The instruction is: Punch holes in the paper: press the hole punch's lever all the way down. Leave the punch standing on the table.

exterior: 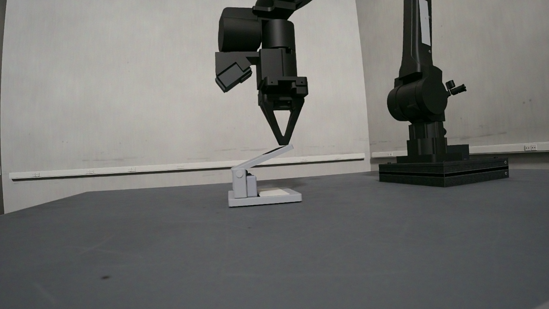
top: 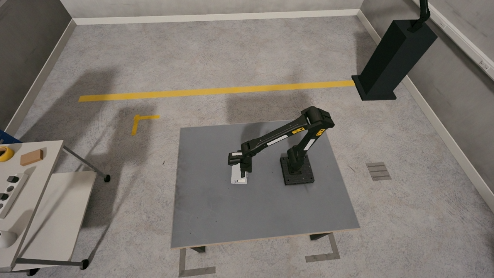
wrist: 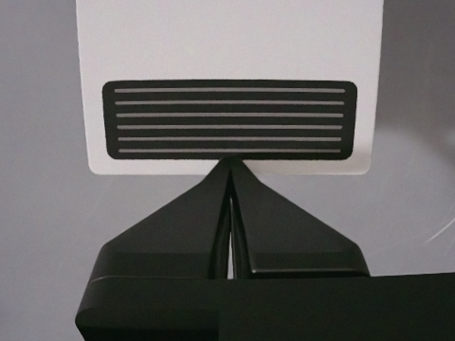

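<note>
A light grey hole punch (exterior: 263, 184) stands on the grey table (top: 255, 179), and it also shows in the overhead view (top: 239, 175). Its lever (exterior: 266, 156) is raised at a slant from the hinge on the left. A white sheet of paper (exterior: 273, 192) lies in its base. My gripper (exterior: 283, 142) is shut and empty, pointing straight down, with its tips at the free end of the lever. In the wrist view the shut fingertips (wrist: 229, 161) meet the near edge of the lever's black ribbed pad (wrist: 229, 119).
The arm's black base (exterior: 441, 167) stands on the table to the right of the punch. A white cart (top: 24, 193) with small items stands off the table at the left. A black pillar (top: 393, 56) stands at the far right.
</note>
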